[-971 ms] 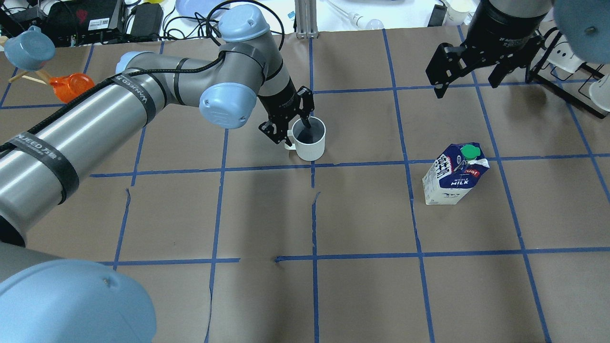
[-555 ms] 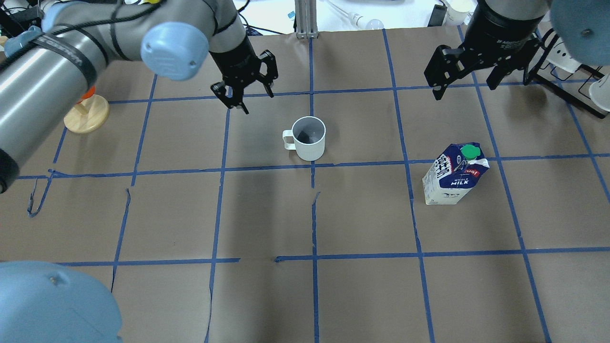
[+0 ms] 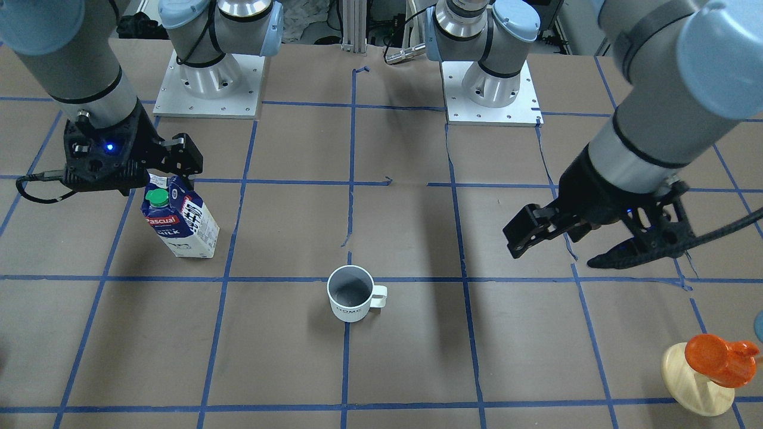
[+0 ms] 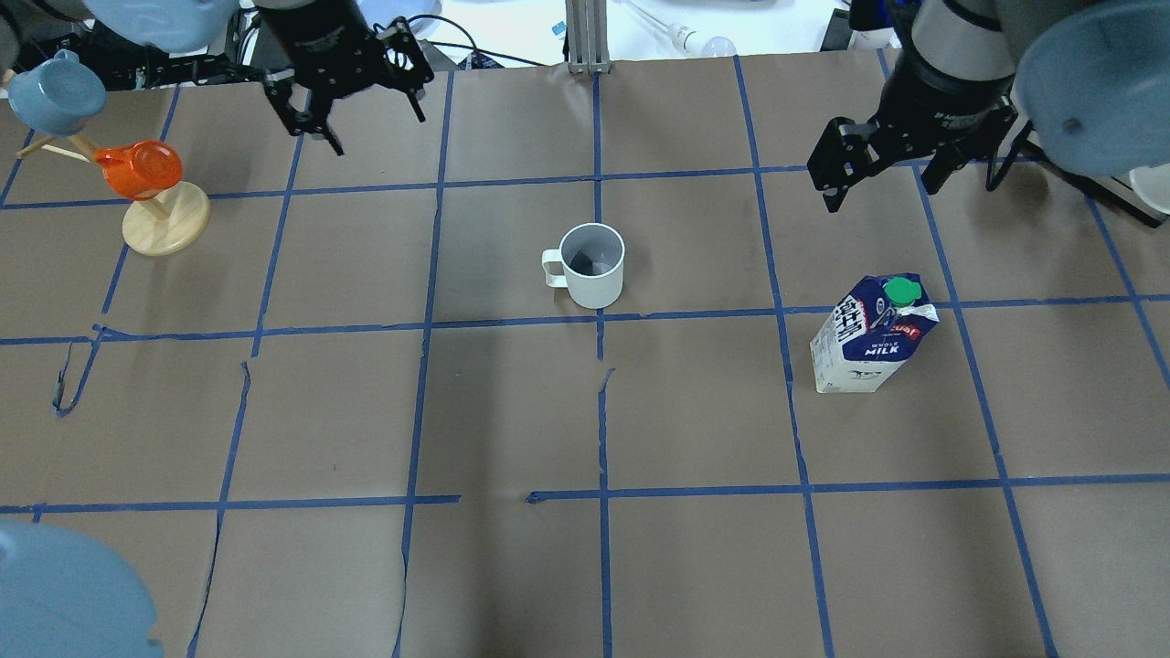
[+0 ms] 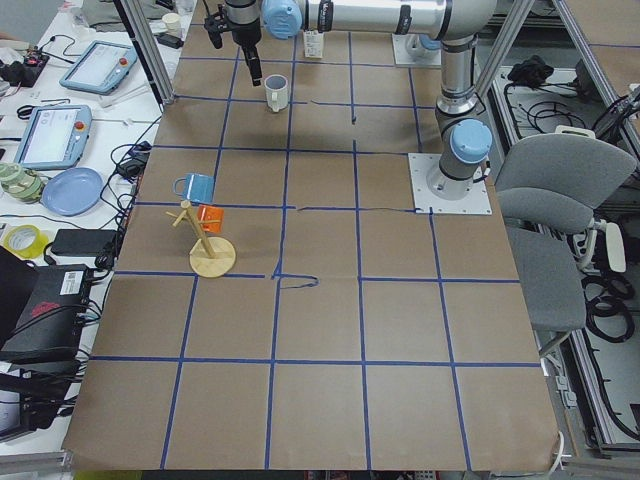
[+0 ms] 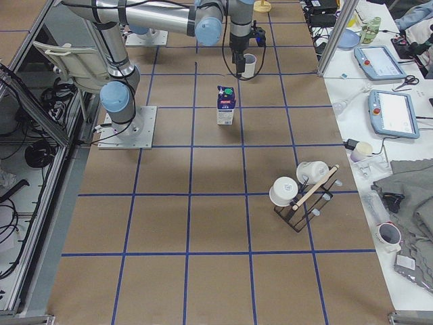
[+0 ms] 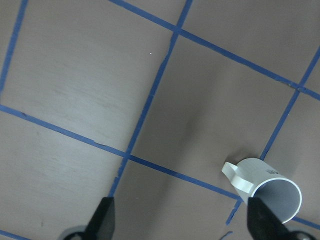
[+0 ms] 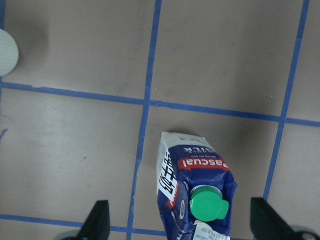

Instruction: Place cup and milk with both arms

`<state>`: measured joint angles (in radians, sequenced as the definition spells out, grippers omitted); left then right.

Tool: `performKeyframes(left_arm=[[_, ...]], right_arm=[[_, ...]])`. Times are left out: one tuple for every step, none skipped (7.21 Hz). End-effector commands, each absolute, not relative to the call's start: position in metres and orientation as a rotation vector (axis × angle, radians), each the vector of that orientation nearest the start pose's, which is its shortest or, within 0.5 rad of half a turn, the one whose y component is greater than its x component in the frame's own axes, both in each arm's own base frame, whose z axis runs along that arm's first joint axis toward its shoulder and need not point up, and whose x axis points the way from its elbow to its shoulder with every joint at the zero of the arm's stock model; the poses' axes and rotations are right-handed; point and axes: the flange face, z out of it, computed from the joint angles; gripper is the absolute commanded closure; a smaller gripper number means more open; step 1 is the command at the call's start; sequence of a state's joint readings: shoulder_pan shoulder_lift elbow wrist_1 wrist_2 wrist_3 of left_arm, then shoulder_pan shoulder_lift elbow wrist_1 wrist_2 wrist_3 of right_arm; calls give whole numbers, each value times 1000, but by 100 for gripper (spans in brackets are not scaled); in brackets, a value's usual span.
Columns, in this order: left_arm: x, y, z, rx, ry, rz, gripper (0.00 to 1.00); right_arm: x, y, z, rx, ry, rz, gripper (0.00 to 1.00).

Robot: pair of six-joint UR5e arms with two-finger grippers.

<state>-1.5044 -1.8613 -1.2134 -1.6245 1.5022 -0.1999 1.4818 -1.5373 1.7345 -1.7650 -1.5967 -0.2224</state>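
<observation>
Left jaws, wide and empty, had released the cup upright near the desk's middle and withdrawn toward its far left corner; right jaws hung wide near the unplaced milk right of the middle

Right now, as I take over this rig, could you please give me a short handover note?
Left tool: open, empty, raised well clear of the cup.
Right tool: open, empty, hovering by the milk, not gripping it.
Cup: upright near the middle of the table, free.
Milk: upright on the robot's right side, free.
Done: cup looks set down.
Left: milk, if this is not its final spot; I cannot tell.
</observation>
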Motion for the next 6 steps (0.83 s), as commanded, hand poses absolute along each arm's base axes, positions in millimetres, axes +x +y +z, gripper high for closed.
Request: performKeyframes(left_arm=[[-58, -600, 527, -268, 3177, -28, 0], [-39, -596, 532, -310, 3153, -37, 0], [-29, -594, 527, -340, 3155, -16, 0], [-34, -586, 528, -325, 3147, -12, 0], [-36, -580, 530, -320, 3148, -8, 0], [-36, -577, 527, -320, 3147, 5, 0]], right_arm=[[63, -486, 339, -186, 3179, 19, 0], [62, -471, 320, -185, 3203, 49, 0], [63, -468, 318, -186, 3204, 54, 11], [62, -467, 318, -176, 3206, 57, 26], [63, -468, 321, -178, 3201, 45, 55], [64, -470, 323, -177, 3194, 33, 67]])
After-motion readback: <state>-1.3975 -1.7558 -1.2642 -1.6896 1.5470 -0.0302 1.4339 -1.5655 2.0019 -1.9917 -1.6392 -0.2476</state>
